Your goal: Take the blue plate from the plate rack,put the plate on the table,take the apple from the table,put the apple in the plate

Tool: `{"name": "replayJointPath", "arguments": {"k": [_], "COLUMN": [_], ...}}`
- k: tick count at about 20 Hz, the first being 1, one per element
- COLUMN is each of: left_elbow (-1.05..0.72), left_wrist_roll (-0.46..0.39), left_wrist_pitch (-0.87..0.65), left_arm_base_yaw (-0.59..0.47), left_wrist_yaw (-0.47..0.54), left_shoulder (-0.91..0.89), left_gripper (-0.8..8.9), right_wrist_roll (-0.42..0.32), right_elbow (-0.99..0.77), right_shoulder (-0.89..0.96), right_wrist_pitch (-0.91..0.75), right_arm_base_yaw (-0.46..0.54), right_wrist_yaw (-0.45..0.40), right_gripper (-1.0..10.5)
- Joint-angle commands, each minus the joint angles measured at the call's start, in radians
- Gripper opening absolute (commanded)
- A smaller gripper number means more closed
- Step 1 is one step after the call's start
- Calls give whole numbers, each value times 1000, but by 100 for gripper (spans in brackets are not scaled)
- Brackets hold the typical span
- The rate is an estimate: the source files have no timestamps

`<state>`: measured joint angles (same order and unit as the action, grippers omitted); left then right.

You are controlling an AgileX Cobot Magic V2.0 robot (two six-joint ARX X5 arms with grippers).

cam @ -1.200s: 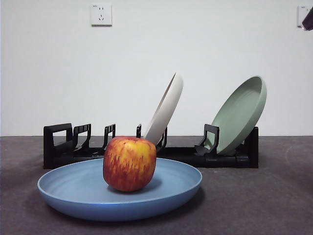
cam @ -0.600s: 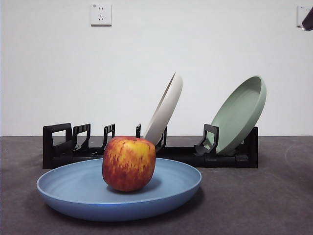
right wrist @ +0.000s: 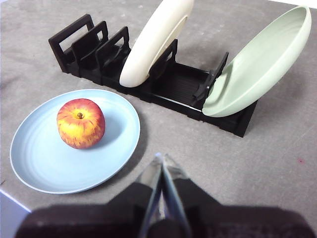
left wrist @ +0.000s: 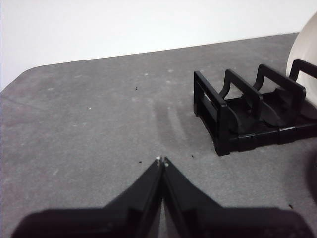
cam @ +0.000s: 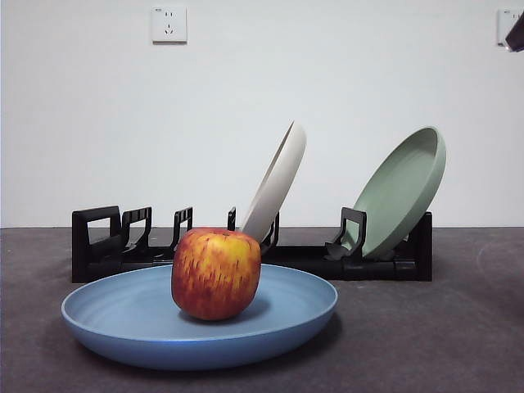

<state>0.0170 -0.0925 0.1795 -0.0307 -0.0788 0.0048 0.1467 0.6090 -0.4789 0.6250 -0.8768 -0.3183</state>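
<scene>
Apple in the blue plate, both my grippers empty.

From the front, the round red, yellow-streaked apple sat in the wide, shallow light-blue plate on the dark grey matte desk, before the long black slotted plate rack holding a cream-white plate and a sage-green plate. At my left wrist, my left gripper was pressed closed above bare desk beside the rack's end. At my right wrist, my right gripper was closed on nothing, near the blue plate's rim.
</scene>
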Motion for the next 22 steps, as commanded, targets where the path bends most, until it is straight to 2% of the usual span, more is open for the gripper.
{"name": "replayJointPath", "arguments": {"k": [1,16,17,19,20,22], "left_elbow": [-14,-14,-14,-14,-14,-14], "left_wrist_roll": [15,15,15,15,15,15], "left_wrist_pitch": [-3,-3,-3,-3,-3,-3], "left_arm_base_yaw": [-3,-3,-3,-3,-3,-3], "left_wrist_yaw": [-2,-2,-2,-2,-2,-2], "left_shoulder": [-3,-3,-3,-3,-3,-3], "left_gripper": [-3,-3,-3,-3,-3,-3], "right_wrist_roll": [12,9,-18,-141,-175,-208], "right_elbow": [-10,-10,-10,-10,-10,-12], "right_shoulder": [2,5,14,37,47,66], "right_wrist_pitch": [-6,39,49,10,-55,-215], "right_arm_base_yaw": [-1,-1,0,13,40,151], "right_wrist_yaw": [-2,-2,-6,-95,-158,-167], "right_gripper": [1,1,1,1,1,1]}}
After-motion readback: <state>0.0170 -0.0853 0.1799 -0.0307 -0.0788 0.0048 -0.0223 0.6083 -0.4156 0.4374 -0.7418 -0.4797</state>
